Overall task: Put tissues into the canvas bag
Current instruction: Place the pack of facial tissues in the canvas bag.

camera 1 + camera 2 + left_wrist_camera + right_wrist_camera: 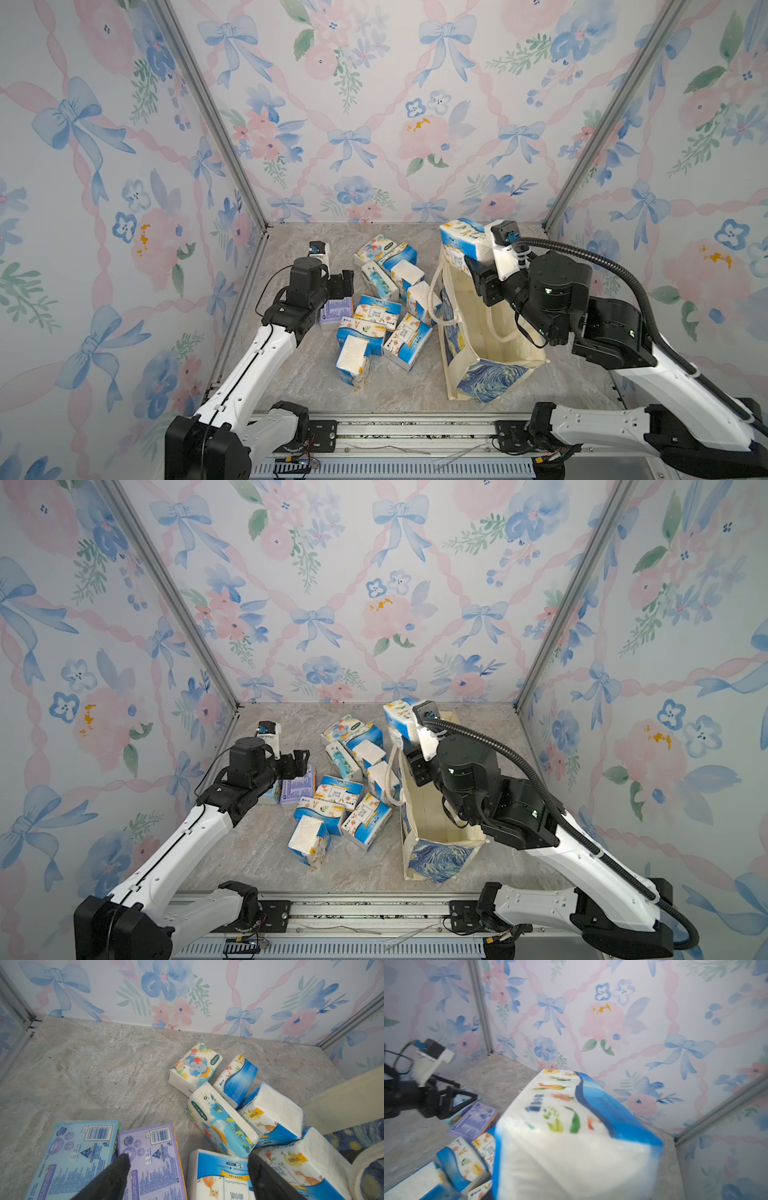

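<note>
Several blue-and-white tissues (376, 316) lie in a heap on the marble floor, left of the canvas bag (486, 376), which stands upright with its mouth open in both top views (436, 858). My right gripper (473, 266) is opening around one tissue pack (462, 241), in the air over the bag's far rim. That pack (571, 1136) fills the right wrist view and hides the fingers. My left gripper (188, 1160) is open, well above a lavender pack (151, 1157) and a cat-print pack (220, 1176). It holds nothing.
A pale blue pack (76, 1153) lies beside the lavender one. The bag's looped handle (434, 291) hangs toward the heap. Floral walls close the cell on three sides, with aluminium posts (208, 108) in the back corners. A rail (395, 432) runs along the front.
</note>
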`<state>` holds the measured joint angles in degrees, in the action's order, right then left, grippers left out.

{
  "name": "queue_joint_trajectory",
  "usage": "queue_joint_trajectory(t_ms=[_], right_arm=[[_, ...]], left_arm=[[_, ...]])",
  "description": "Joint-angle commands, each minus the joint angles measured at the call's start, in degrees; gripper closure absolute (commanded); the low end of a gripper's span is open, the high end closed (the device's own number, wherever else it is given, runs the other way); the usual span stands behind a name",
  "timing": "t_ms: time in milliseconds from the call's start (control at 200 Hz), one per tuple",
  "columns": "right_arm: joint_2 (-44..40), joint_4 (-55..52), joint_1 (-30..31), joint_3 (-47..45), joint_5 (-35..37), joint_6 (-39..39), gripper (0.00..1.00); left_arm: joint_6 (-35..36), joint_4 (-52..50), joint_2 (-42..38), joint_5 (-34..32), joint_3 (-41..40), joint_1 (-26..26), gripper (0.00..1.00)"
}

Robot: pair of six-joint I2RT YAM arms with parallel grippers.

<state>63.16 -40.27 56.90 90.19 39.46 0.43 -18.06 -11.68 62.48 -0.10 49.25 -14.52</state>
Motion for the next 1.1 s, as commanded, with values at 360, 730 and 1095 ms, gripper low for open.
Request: queue_joint_trajectory(t_ms=[360, 730, 1095], right_arm=[[7.5, -6.9, -22.5, -4.3, -20.0, 7.4, 0.4], [18.5, -11.0, -26.8, -2.0, -26.2, 6.6, 0.33], [26.2, -11.0, -27.9, 2.1, -28.2, 5.2, 0.22]], left_arm=[[1.5, -12.6, 3.4, 4.0, 6.1, -0.4, 0.08], [1.8, -19.7, 5.5, 5.0, 7.3, -0.6, 0.08], [1.7, -25.7, 6.5, 8.1, 6.0, -2.4, 0.08]])
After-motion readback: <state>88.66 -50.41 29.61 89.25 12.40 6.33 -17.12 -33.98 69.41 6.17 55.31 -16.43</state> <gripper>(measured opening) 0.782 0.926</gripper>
